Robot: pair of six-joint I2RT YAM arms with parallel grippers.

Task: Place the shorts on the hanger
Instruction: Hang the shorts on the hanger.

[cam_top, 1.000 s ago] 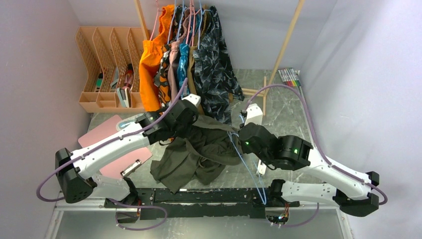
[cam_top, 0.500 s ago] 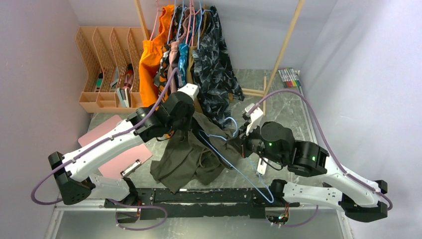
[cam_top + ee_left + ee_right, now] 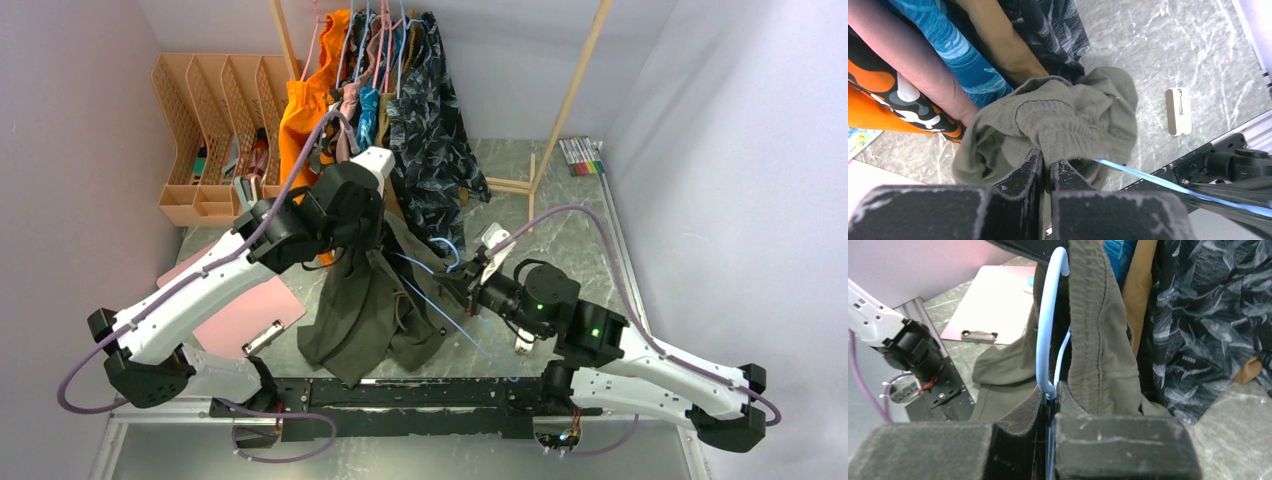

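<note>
Slipping is the main risk. The left tool (image 3: 1046, 169) is clenched on only a pinch of the ribbed waistband of the shorts (image 3: 1068, 117). They hang from it over the table (image 3: 570, 235) with their lower folds resting there, so a tug from the hanger (image 3: 1042, 340) could pull the cloth free.

The right tool (image 3: 1050, 402) is clamped on the thin wire near the hook, and the wire could twist in that pinch and swing off line. The hanger lies against the shorts, but I cannot tell whether its arm is inside the fabric.

Hung clothes (image 3: 430, 140) crowd just behind the shorts, so the hook or the waistband could snag them. A pink clipboard (image 3: 250, 315) lies under the left arm. A file rack (image 3: 205, 110), markers (image 3: 583, 152) and a small white clip (image 3: 1178, 111) sit apart from the work.
</note>
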